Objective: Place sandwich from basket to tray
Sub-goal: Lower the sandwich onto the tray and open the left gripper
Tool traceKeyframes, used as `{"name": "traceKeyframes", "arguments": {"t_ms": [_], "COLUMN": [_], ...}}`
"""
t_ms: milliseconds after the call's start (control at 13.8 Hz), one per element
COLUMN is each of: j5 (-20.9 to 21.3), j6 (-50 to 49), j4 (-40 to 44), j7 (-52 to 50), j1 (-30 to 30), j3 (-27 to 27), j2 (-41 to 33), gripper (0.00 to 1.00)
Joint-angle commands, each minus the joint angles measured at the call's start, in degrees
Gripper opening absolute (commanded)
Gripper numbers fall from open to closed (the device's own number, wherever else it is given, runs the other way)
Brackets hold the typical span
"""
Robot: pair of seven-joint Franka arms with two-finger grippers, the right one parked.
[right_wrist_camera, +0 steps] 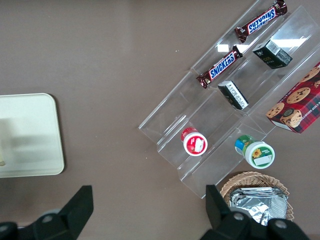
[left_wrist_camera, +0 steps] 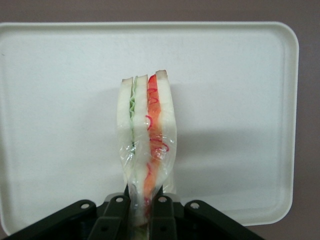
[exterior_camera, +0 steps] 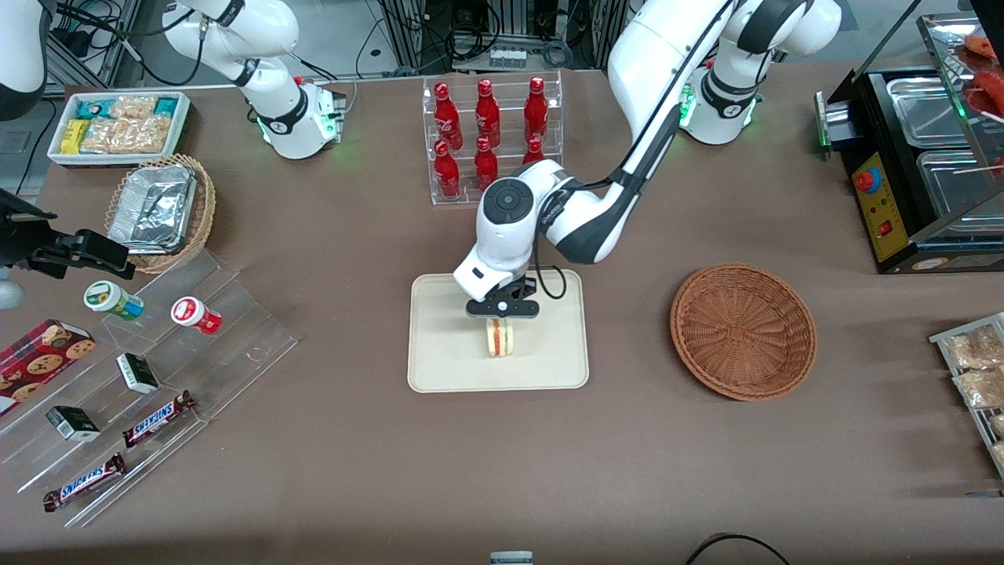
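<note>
Hand (exterior_camera: 502,317): centre of the front frame, above the middle of the tray (exterior_camera: 439,369), fingers (left_wrist_camera: 162,212) closed narrowly on the sandwich (exterior_camera: 500,338). The wrist view shows the pads pinching one end of the wedge, which is wrapped in clear film.

Sandwich: held on edge over the tray's middle, white bread with red and green layers showing; its low edge is at or just above the tray floor, contact cannot be told.

Tray: cream, rounded corners, low rim, lying flat on the brown surface (exterior_camera: 392,471) at frame centre.

Basket (exterior_camera: 743,330): reddish-brown wicker bowl, right of centre in the front frame, near the tray but apart from it, toward the working arm's end.

Bottle rack (exterior_camera: 492,137): clear stand of red bottles, upper centre, farther from the front camera than the tray; the working arm's wrist overlaps its lower edge in the frame.

Warmer cabinet (exterior_camera: 918,173): black unit with steel pans, upper right.

Snack packets (exterior_camera: 976,369): on a rack at the right edge.

Tan basket (exterior_camera: 204,212): holds foil trays, upper left, toward the parked arm's end.

White bin (exterior_camera: 118,125): snack packets, upper left corner.

Acrylic steps (exterior_camera: 235,329): lower left, carrying two cups, small dark boxes and Snickers bars (exterior_camera: 157,420); a cookie box (exterior_camera: 35,357) lies beside them.
</note>
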Motion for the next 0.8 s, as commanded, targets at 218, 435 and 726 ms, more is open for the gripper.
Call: {"name": "traceKeyframes", "arguments": {"t_ms": [218, 435, 726], "j5": [0.8, 1.4, 1.8], "j6": [-0.3, -0.6, -0.8], "j4": [4.3, 4.2, 4.0], "j7": [-0.3, -0.1, -0.7], "j1": [-1.3, -1.3, -1.2], "j3": [1.1, 1.1, 1.1], "j2": [3.9, 4.2, 4.1], "gripper": [0.01, 0.03, 0.83]}}
